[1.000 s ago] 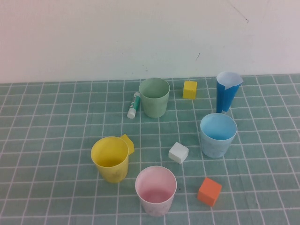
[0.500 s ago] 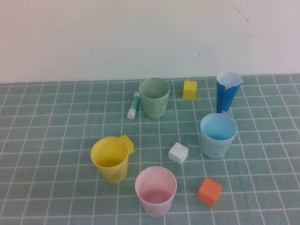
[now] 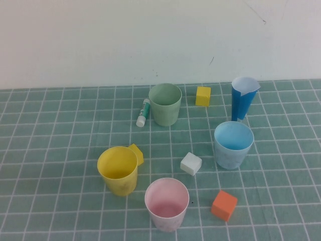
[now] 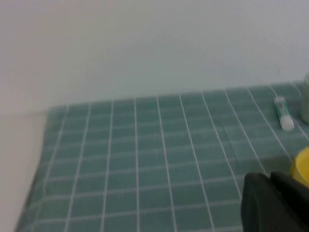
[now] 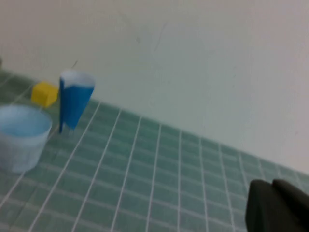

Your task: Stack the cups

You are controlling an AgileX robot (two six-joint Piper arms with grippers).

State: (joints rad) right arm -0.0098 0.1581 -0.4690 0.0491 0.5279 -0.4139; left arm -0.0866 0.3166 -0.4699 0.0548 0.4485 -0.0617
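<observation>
Four cups stand apart and upright on the green tiled mat. The pale green cup (image 3: pixel 165 104) is at the back, the light blue cup (image 3: pixel 233 144) at the right, the yellow cup (image 3: pixel 118 169) at the front left and the pale pink cup (image 3: pixel 166 203) at the front. Neither arm shows in the high view. My left gripper (image 4: pixel 270 180) is shut and holds nothing, with the yellow cup's edge (image 4: pixel 302 166) just beyond it. My right gripper (image 5: pixel 273 186) is also shut and holds nothing, far from the light blue cup (image 5: pixel 21 137).
A tall dark-blue cone (image 3: pixel 243 97) stands behind the light blue cup. A yellow cube (image 3: pixel 202 95), a white cube (image 3: pixel 190 163), an orange cube (image 3: pixel 223 205) and a small yellow block (image 3: pixel 136 152) lie among the cups. A green-and-white tube (image 3: pixel 143 112) lies beside the green cup.
</observation>
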